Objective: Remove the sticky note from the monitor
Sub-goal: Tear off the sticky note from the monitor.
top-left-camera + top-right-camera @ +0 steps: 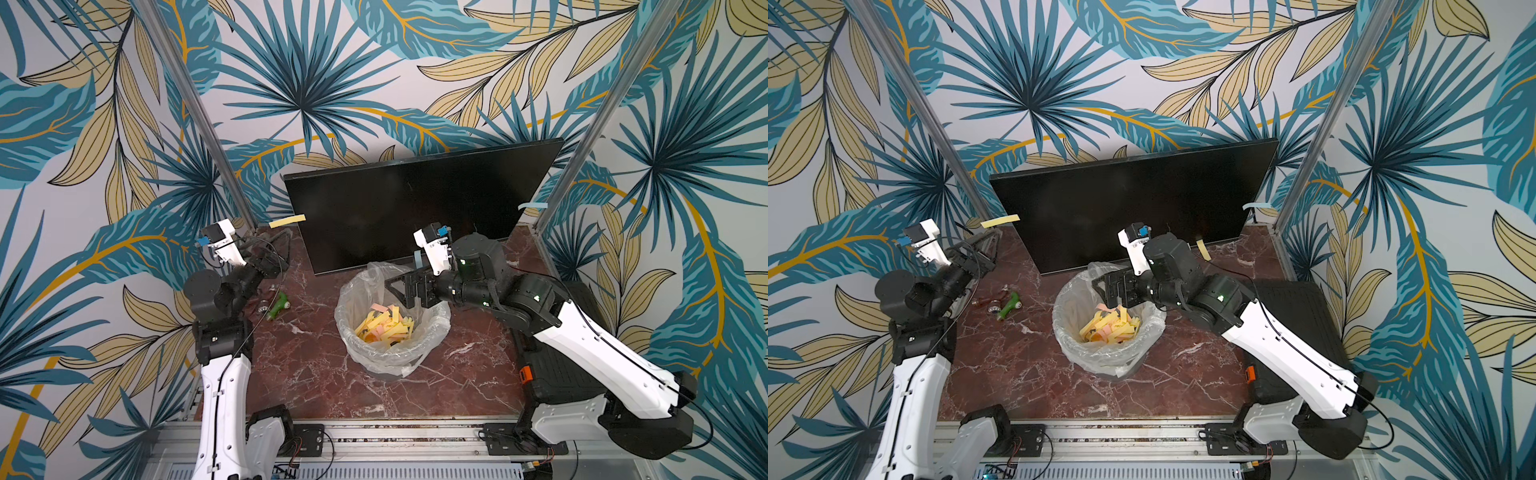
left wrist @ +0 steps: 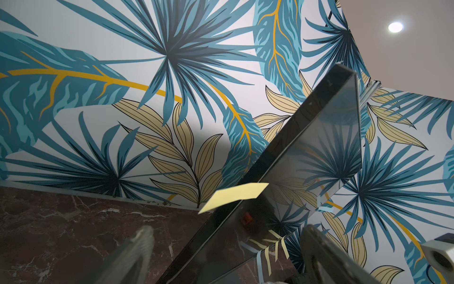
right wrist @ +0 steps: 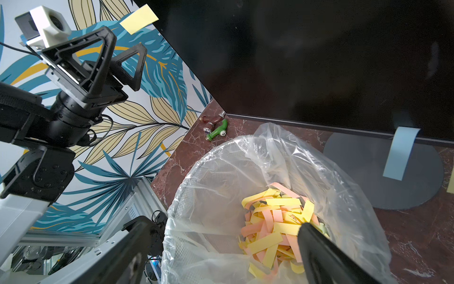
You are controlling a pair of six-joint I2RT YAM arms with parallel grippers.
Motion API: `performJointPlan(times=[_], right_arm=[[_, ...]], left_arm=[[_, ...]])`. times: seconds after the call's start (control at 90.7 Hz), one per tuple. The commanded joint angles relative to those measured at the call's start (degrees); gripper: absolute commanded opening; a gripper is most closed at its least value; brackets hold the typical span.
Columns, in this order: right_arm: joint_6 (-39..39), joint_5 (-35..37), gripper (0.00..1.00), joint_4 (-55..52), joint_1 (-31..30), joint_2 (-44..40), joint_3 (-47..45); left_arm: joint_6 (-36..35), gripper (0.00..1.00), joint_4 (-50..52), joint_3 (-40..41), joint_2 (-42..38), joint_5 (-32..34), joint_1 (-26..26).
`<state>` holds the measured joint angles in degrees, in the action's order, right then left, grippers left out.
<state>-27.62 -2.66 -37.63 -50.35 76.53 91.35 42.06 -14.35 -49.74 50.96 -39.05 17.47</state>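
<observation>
Left wrist view: we see the left gripper (image 2: 228,230) with its jaws spread wide and holding nothing. Just ahead of them the yellow sticky note (image 2: 233,196) juts from the monitor's (image 2: 319,147) side edge. The right gripper (image 3: 221,228), equally wide and empty, hangs above the lined bin (image 3: 196,184) of paper strips. The table (image 1: 311,374) is red-brown marble, and leaf-print walls (image 1: 291,83) close 3 sides.

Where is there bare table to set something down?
Free: the marble strip between the bin and the front rail, and the patch between bin and left arm, nearer than the green fitting. Crowded: bin to monitor, with the right gripper over the rim, and the right side, taken by the black case.
</observation>
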Motion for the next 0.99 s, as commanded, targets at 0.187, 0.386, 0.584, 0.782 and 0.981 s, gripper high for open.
performJointPlan(times=[0.187, 0.386, 0.584, 0.782, 0.981], right_arm=[[0.3, -0.4, 0.97, -0.6, -0.1, 1.1, 1.3], [0.0, -0.1, 0.97, -0.7, -0.2, 1.0, 1.3], [-0.3, 0.1, 0.97, -0.7, -0.1, 0.9, 1.3], [-0.5, 0.2, 0.97, -0.7, -0.1, 0.9, 1.2], [-0.7, 0.3, 0.97, -0.8, -0.1, 0.7, 1.1]], left_arm=[[0.8, 0.92, -5.8, -5.2, 4.4, -4.1, 0.7], [1.6, 0.82, -7.4, -6.1, 6.9, -5.0, 0.6], [2.1, 0.7, -8.0, -5.8, 7.2, -5.9, 0.7], [2.5, 0.45, -7.9, -5.6, 6.8, -6.5, 0.7], [2.8, 0.16, -7.0, -5.0, 5.6, -6.9, 0.7]])
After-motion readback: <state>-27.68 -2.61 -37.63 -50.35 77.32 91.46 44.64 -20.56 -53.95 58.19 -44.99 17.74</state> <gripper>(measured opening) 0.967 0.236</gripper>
